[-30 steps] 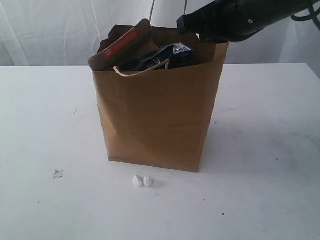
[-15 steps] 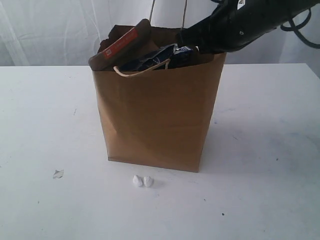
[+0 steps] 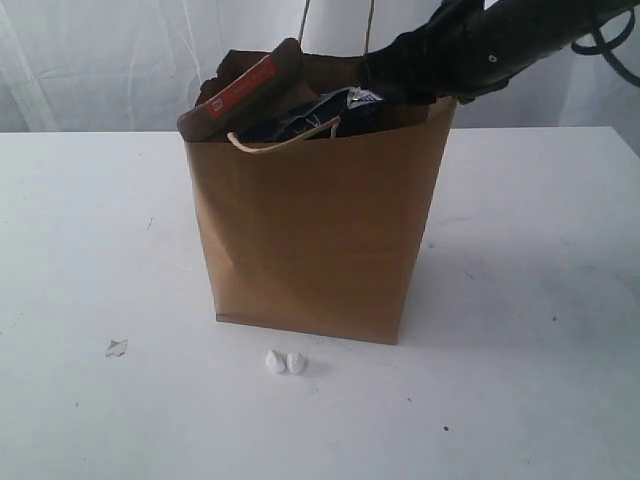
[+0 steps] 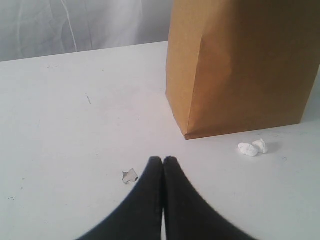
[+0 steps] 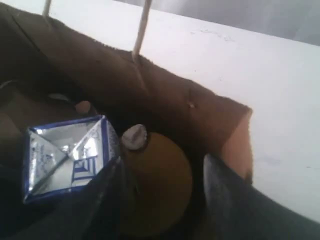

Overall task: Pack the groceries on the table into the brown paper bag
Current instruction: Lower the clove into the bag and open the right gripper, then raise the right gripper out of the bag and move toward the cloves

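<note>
The brown paper bag [image 3: 310, 240] stands upright in the middle of the white table [image 3: 90, 230]. A long brown packet with a red label [image 3: 245, 90] and a blue-white carton [image 3: 325, 112] stick out of its top. My right arm [image 3: 480, 45] reaches down into the bag's right side. Inside the bag [image 5: 100, 70], my right gripper [image 5: 164, 162] has its jaws apart around the yellow-filled bottle [image 5: 160, 185], with a gap on one side. The bottle sits beside the carton [image 5: 65, 155]. My left gripper [image 4: 163, 160] hangs shut and empty over the table, in front of the bag [image 4: 240, 70].
Two small white crumbs [image 3: 286, 362] lie just in front of the bag, also seen as crumbs [image 4: 252, 148] from the left wrist. A small clear scrap [image 3: 116, 348] lies front left, close to my left fingertips as the scrap [image 4: 129, 175]. A white curtain hangs behind.
My right arm has dipped lower into the bag's right side and its jaws have spread apart around the bottle. The left gripper and the bag have not moved.
</note>
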`<action>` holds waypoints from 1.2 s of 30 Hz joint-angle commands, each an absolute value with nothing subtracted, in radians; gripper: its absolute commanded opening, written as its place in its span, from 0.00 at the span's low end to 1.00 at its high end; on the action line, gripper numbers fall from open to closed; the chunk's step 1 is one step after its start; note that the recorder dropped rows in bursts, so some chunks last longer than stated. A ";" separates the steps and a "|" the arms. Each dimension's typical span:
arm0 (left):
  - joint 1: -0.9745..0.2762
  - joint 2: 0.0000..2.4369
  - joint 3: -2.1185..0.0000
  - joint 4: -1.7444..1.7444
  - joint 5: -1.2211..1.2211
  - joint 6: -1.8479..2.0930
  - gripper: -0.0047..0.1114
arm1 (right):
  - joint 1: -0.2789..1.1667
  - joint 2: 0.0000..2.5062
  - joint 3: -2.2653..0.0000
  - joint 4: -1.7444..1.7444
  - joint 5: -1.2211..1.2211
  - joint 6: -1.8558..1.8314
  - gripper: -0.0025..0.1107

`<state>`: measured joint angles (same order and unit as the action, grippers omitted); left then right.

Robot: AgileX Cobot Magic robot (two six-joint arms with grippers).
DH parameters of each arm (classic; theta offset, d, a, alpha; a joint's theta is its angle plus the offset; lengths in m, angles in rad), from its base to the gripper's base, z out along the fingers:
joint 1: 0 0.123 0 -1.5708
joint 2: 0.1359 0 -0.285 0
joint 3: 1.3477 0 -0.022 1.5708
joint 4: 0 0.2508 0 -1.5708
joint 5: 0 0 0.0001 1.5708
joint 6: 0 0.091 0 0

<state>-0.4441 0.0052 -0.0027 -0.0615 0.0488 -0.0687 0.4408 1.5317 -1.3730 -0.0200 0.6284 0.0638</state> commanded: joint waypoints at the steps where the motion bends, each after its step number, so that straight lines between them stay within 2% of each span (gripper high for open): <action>1: -0.441 0.000 0.000 -0.072 0.046 -0.069 0.04 | 0.435 1.448 -1.377 -0.027 0.604 0.056 0.44; 12: -0.441 0.000 0.000 -0.072 0.046 -0.069 0.04 | 0.439 1.234 -1.374 -0.027 0.689 0.043 0.44; 27: -0.441 0.000 0.000 -0.072 0.046 -0.069 0.04 | 0.495 1.059 -1.362 -0.038 1.031 -0.071 0.43; 36: -0.441 0.000 0.000 -0.072 0.046 -0.069 0.04 | 0.580 0.976 -1.158 -0.026 1.060 -0.074 0.43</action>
